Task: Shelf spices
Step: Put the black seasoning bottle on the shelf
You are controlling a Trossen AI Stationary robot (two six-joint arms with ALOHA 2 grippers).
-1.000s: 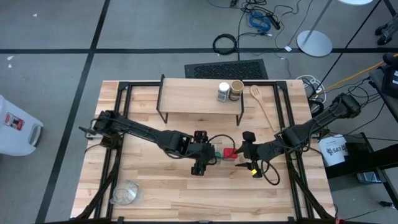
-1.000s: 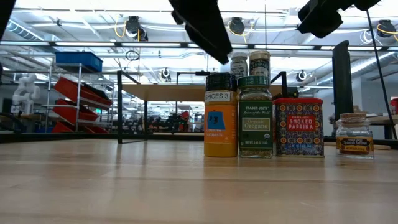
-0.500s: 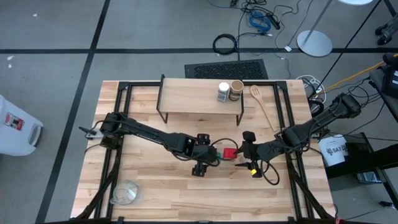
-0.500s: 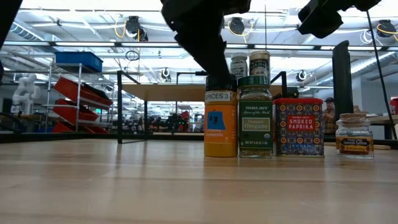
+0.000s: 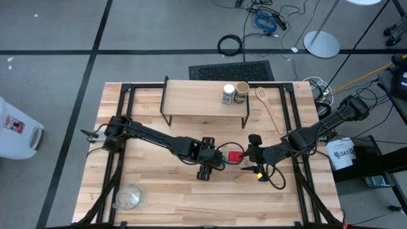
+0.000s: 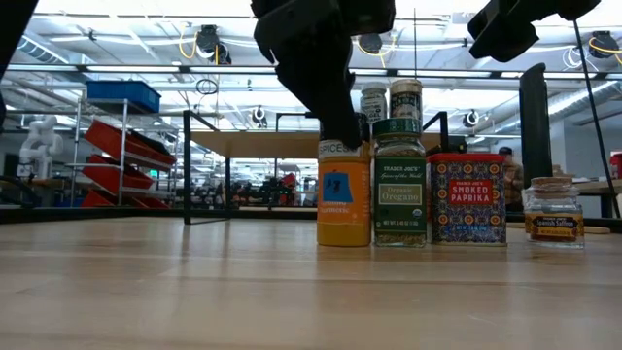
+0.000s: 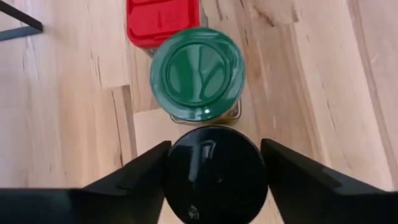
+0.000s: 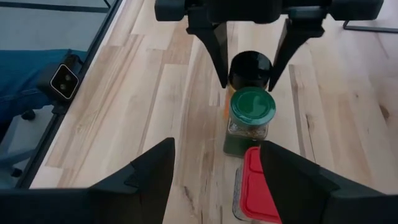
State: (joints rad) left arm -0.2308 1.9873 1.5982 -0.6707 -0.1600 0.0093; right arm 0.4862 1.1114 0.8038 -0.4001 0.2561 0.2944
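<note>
A yellow spice jar with a black lid (image 6: pixel 344 204) stands on the table in a row with a green-lidded oregano jar (image 6: pixel 399 185), a red paprika tin (image 6: pixel 467 199) and a small short jar (image 6: pixel 554 209). My left gripper (image 7: pixel 216 143) has come down over the black lid (image 8: pixel 250 67) and is closing on it. My right gripper (image 8: pixel 214 165) hovers open beside the red tin (image 5: pixel 235 156), holding nothing. The shelf (image 5: pixel 203 98) stands at the table's far side, with a white-lidded jar (image 5: pixel 228 94) and a tan-lidded jar (image 5: pixel 241 92) resting on its plank. My left gripper has the black lid's rim (image 7: pixel 177 180) between its two fingers (image 7: pixel 143 171), one on each side. The fingers slant steeply down from above, coming from the table's left. The jar stands upright with its base on the table, close against the green-lidded jar (image 7: pixel 198 73).
A wooden spoon (image 5: pixel 270 108) lies to the right of the shelf. A clear glass bowl (image 5: pixel 129 197) sits near the table's near left corner. Bare wood lies to the left of the jar row (image 6: pixel 146 262). A black frame runs along the table's sides (image 5: pixel 121 108).
My left gripper has sunk down toward the black-lidded jar, and its fingers now flank the lid and cover the top of the label. My right arm has kept still.
</note>
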